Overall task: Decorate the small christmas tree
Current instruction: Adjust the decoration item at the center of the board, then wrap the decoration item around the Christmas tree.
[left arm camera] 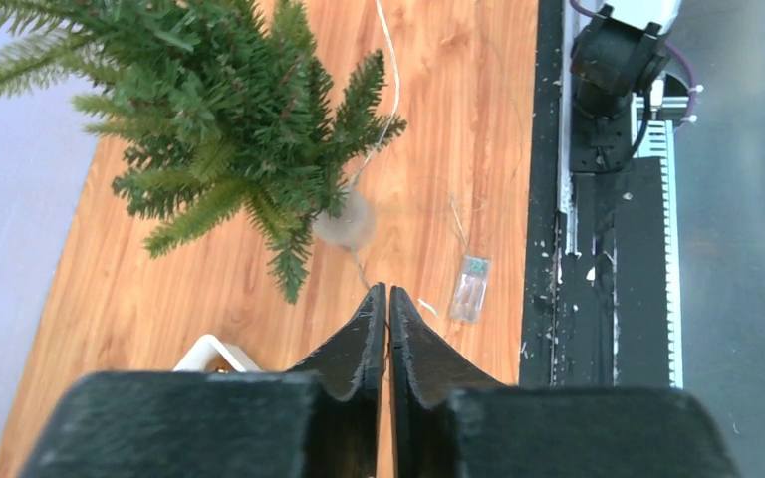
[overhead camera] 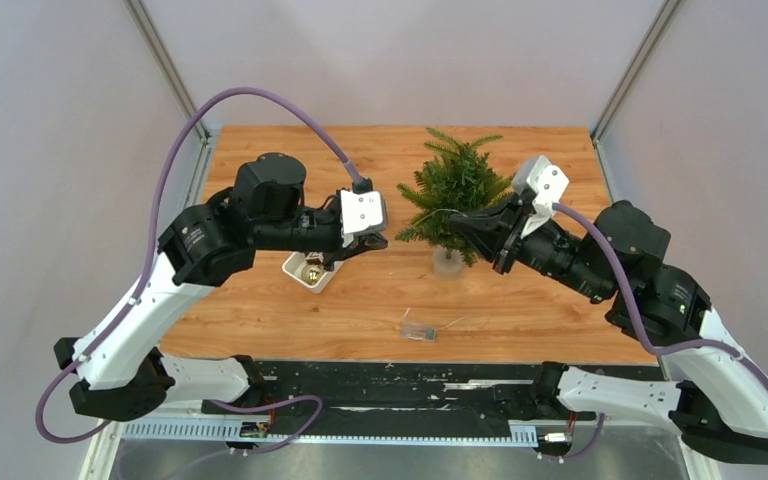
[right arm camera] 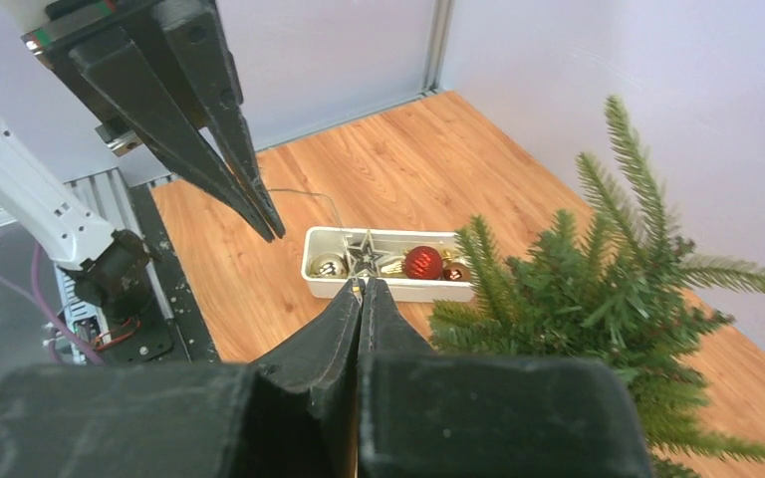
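The small christmas tree (overhead camera: pixel 455 185) stands mid-table in a clear round base (overhead camera: pixel 447 262); it also shows in the left wrist view (left arm camera: pixel 219 110) and the right wrist view (right arm camera: pixel 598 299). A thin light-string wire (left arm camera: pixel 391 95) curves past the tree's base toward my left gripper (left arm camera: pixel 388 291). That gripper is shut on the wire, left of the tree and above the tray (overhead camera: pixel 380 240). My right gripper (overhead camera: pixel 457 222) is shut at the tree's right side, a tiny bit of the wire pinched at its tip (right arm camera: pixel 362 284).
A white tray (right arm camera: pixel 388 289) holds a gold ball (right arm camera: pixel 329 265), a silver star (right arm camera: pixel 364 249) and a red ball (right arm camera: pixel 421 262). The string's clear battery box (overhead camera: pixel 420 331) lies near the table's front edge (left arm camera: pixel 471 287). A black rail runs along the front.
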`<action>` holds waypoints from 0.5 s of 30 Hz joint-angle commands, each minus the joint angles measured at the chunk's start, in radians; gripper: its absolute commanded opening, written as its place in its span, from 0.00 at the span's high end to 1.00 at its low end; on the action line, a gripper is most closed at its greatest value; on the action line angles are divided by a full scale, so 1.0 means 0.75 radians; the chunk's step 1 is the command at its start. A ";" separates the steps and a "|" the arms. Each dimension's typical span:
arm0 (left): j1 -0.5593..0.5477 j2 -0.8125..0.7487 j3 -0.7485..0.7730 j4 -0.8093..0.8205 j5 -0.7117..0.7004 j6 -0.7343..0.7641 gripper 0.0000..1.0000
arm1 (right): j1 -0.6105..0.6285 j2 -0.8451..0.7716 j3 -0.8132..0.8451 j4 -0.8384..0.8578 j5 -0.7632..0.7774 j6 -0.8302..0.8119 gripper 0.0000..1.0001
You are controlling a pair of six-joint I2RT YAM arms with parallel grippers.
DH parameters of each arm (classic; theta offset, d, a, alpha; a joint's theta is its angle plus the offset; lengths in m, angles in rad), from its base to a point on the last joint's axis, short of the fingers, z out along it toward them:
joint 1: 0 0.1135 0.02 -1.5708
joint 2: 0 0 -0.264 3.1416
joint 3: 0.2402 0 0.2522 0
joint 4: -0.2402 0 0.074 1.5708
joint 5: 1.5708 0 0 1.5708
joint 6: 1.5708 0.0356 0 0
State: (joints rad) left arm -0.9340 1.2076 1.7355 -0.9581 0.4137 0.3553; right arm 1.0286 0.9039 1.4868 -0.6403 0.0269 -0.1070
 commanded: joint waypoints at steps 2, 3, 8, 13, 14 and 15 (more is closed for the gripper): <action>0.015 -0.050 0.002 0.048 -0.113 -0.011 0.99 | -0.001 -0.064 0.026 0.002 0.212 -0.020 1.00; 0.023 -0.049 0.003 0.061 -0.151 -0.016 1.00 | -0.001 -0.067 0.035 0.003 0.259 -0.026 1.00; 0.029 0.072 0.153 0.083 -0.288 -0.024 1.00 | -0.001 -0.012 0.101 0.068 0.602 -0.138 1.00; 0.039 0.289 0.417 0.068 -0.444 0.029 1.00 | -0.005 0.122 0.259 0.129 0.737 -0.289 1.00; 0.059 0.309 0.477 0.072 -0.466 0.040 1.00 | -0.014 0.146 0.297 0.129 0.774 -0.321 1.00; 0.075 0.345 0.503 0.084 -0.487 0.054 1.00 | -0.026 0.171 0.327 0.133 0.798 -0.356 1.00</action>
State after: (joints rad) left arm -0.9115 1.3972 1.9949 -0.9314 0.1661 0.3592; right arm 1.0275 0.9707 1.6276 -0.6075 0.4599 -0.2420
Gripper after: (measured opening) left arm 0.007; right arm 0.003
